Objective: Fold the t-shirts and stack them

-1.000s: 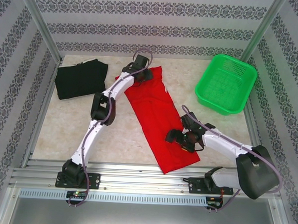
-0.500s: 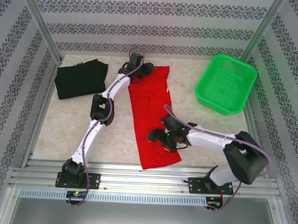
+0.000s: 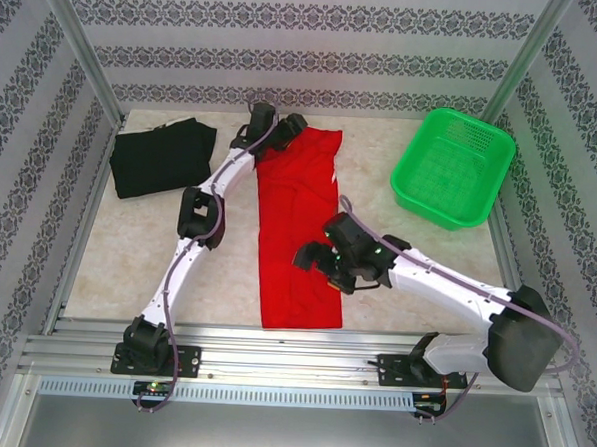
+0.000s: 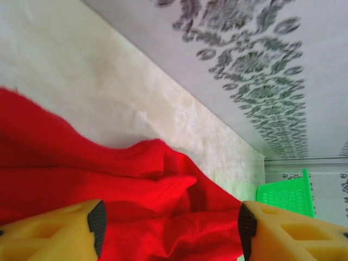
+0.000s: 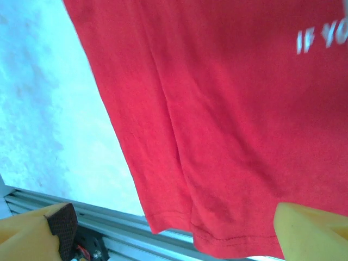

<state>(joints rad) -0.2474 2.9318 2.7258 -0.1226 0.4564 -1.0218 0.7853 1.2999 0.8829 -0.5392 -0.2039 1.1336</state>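
Observation:
The red t-shirt (image 3: 296,223) lies as a long narrow strip down the middle of the table, its hem near the front edge. The black t-shirt (image 3: 160,158) is a folded pile at the back left. My left gripper (image 3: 276,134) sits at the red shirt's far end. In the left wrist view this gripper (image 4: 168,228) is open, with bunched red cloth (image 4: 136,185) between and under its jaws. My right gripper (image 3: 324,270) hovers over the strip's lower right part. In the right wrist view it (image 5: 171,223) is open above the hem (image 5: 228,109). White lettering (image 5: 321,35) shows there.
A green mesh basket (image 3: 449,216) stands at the back right, also visible from the left wrist (image 4: 285,196). Patterned walls close in the table at the back and sides. A metal rail (image 3: 291,358) runs along the front edge, just below the shirt's hem.
The red shirt has swung from a slant to a nearly straight strip. My left gripper shifted toward the back left and opened wider. My right gripper moved left over the shirt.

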